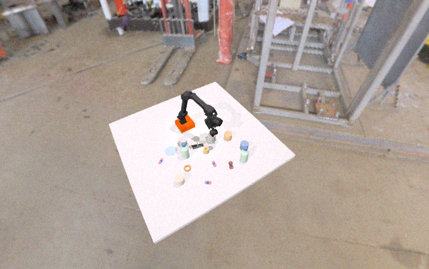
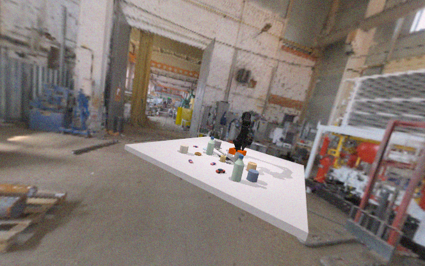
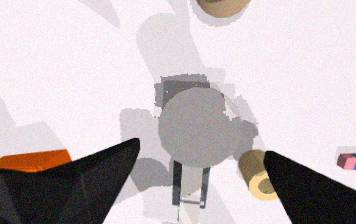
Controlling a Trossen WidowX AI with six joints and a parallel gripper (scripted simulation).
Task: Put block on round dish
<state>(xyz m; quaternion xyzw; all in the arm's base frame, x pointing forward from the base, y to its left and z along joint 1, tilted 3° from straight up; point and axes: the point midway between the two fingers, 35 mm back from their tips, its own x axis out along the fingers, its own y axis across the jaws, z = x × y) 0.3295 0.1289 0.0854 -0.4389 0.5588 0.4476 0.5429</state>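
Note:
One grey cup (image 1: 211, 139) (image 3: 192, 127) stands on the balance end nearer the tan cylinder. The other grey cup (image 1: 183, 141) (image 2: 217, 144) stands on the far end, behind a green bottle in the top view. The balance (image 1: 198, 146) (image 3: 177, 185) lies between them; its tilt is too small to tell. My gripper (image 1: 213, 132) (image 3: 200, 149) is open and empty, pointing down over the first cup, with a fingertip on either side of it in the wrist view. The light blue round dish (image 1: 170, 150) lies beside the far cup. No block is visible; the cups hide what is beneath.
Green bottles (image 1: 185, 152) (image 1: 244, 156) stand near the far cup and near the blue cylinder (image 1: 244, 145). A tan cylinder (image 1: 228, 136) and small yellow hollow cylinder (image 1: 206, 150) (image 3: 251, 164) flank the near cup. A cream cylinder (image 1: 179, 180), orange ring (image 1: 184, 168) and red car (image 1: 230, 165) are farther out.

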